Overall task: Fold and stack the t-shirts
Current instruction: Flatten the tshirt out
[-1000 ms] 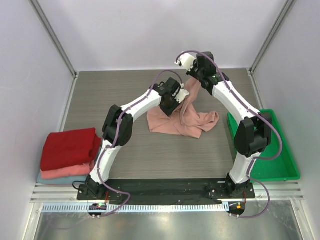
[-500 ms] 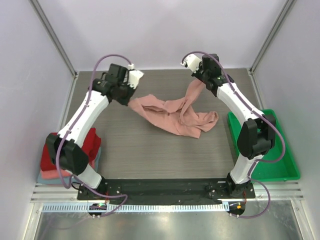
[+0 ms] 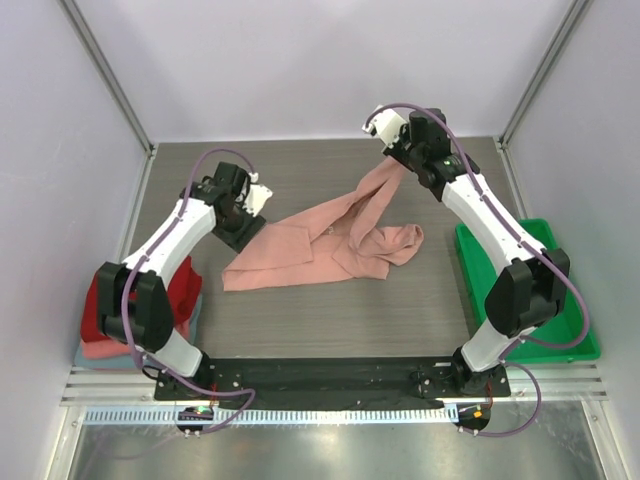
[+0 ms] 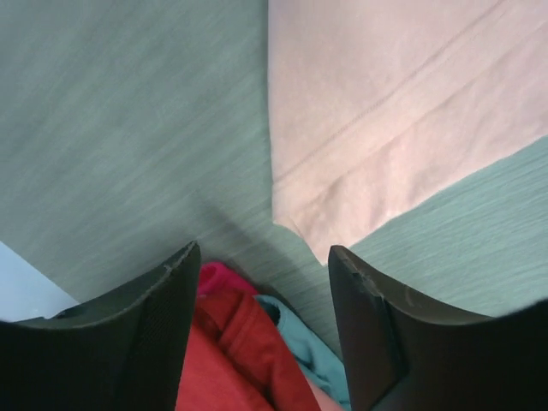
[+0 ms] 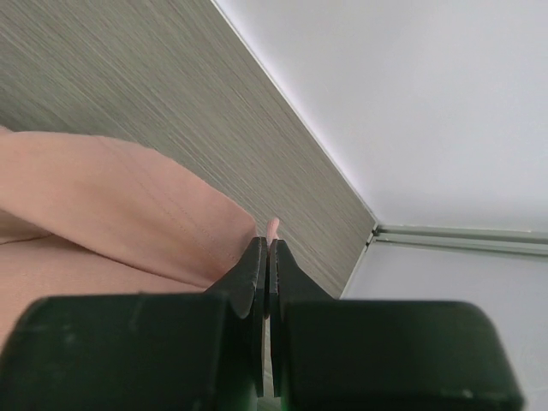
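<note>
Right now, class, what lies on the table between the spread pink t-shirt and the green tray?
Nothing: only a bare strip of table separates the pink t-shirt from the green tray, seen in the top external view.

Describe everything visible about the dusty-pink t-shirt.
The dusty-pink t-shirt, soft cotton by its look, lies crumpled, half spread on the grey wood-grain table. Its stitched hem corner lies flat near the open left gripper, untouched. One edge rises to the shut right gripper, which pinches it; folds bunch on the right.
</note>
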